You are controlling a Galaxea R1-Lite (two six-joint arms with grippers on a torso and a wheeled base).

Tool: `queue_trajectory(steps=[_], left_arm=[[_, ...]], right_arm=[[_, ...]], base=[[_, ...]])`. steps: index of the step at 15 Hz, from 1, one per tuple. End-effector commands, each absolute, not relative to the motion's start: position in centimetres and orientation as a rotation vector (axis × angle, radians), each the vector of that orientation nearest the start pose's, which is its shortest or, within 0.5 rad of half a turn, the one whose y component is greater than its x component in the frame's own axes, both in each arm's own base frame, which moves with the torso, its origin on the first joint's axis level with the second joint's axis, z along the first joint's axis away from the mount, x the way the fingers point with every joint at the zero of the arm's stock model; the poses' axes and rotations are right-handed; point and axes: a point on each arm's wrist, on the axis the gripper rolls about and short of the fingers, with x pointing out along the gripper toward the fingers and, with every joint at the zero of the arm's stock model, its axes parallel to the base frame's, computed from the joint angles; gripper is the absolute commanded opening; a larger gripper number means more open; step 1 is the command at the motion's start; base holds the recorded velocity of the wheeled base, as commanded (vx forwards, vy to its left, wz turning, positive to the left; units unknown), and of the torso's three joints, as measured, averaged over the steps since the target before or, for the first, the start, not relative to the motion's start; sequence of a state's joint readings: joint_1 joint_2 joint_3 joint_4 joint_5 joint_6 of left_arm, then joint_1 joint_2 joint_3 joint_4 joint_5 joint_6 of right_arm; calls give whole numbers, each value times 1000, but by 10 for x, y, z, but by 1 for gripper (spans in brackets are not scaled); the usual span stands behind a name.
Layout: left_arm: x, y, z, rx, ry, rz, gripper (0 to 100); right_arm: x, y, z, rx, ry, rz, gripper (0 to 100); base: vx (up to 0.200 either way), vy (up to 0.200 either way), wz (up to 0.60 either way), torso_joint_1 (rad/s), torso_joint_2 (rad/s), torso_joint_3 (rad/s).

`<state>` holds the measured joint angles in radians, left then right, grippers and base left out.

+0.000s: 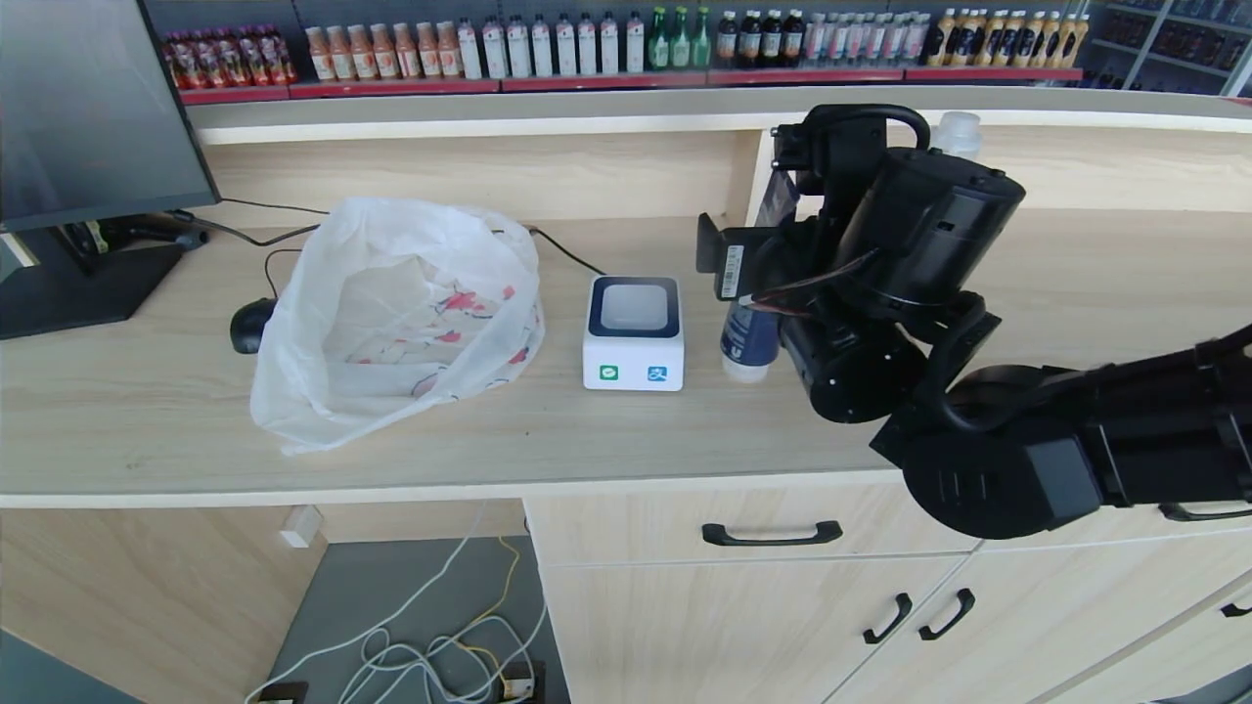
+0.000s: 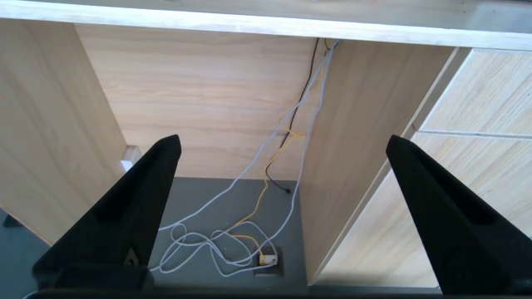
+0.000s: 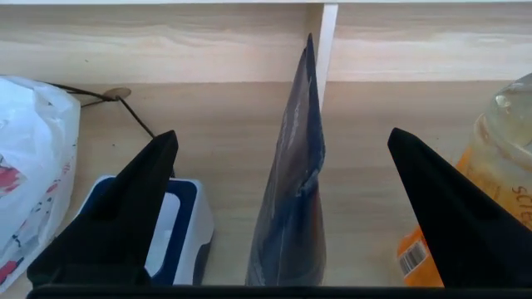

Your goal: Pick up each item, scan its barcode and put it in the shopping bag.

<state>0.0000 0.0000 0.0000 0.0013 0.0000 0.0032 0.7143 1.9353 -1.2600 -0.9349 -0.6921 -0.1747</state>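
right arm: here's the right gripper (image 3: 283,137), out low over the wooden counter (image 1: 147,411), fingers spread wide and gripping nothing.
blue item: a dark blue tube (image 3: 293,191) stands upright on the counter, right between those spread fingers, with neither finger touching it. it looks like a squeeze tube resting on its white cap, though the arm covers much of it in the head view.
scanner: a white barcode scanner (image 1: 634,337) with a dark blue top sits on the counter just beside the tube, on the robot's left of it.
shopping bag: the white plastic shopping bag (image 1: 391,313) is slumped with its mouth open, left of the scanner, near it but apart, with red print showing on the plastic.
bottle: a clear bottle (image 3: 503,166) with an orange label stands on the tube's other side, beyond the right-hand finger.
left arm: the left gripper (image 2: 283,141) points nearly level in front of the counter, at about the height of its top, fingers wide apart with nothing between them.
under the counter: white and yellow cables (image 2: 224,245) lie looped on the grey floor of the open bay, beside the drawer fronts.
far left of counter: a dark monitor (image 1: 88,108) stands on its base, and a black mouse (image 1: 251,325) lies just beside the bag.
background: a shelf of drink bottles (image 1: 626,44) runs in a long row behind the counter.
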Motion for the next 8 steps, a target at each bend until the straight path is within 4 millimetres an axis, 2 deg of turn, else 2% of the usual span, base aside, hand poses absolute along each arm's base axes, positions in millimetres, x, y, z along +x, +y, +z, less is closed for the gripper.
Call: queue_trajectory(steps=[1, 8], left_arm=[[-23, 0, 75, 3, 2, 0, 100], [-23, 0, 75, 3, 2, 0, 100]], right_arm=[[302, 241, 251, -10, -192, 3, 100], [312, 239, 240, -12, -176, -14, 100]], base=[[0, 0, 0, 0, 0, 0], [0, 0, 0, 0, 0, 0]])
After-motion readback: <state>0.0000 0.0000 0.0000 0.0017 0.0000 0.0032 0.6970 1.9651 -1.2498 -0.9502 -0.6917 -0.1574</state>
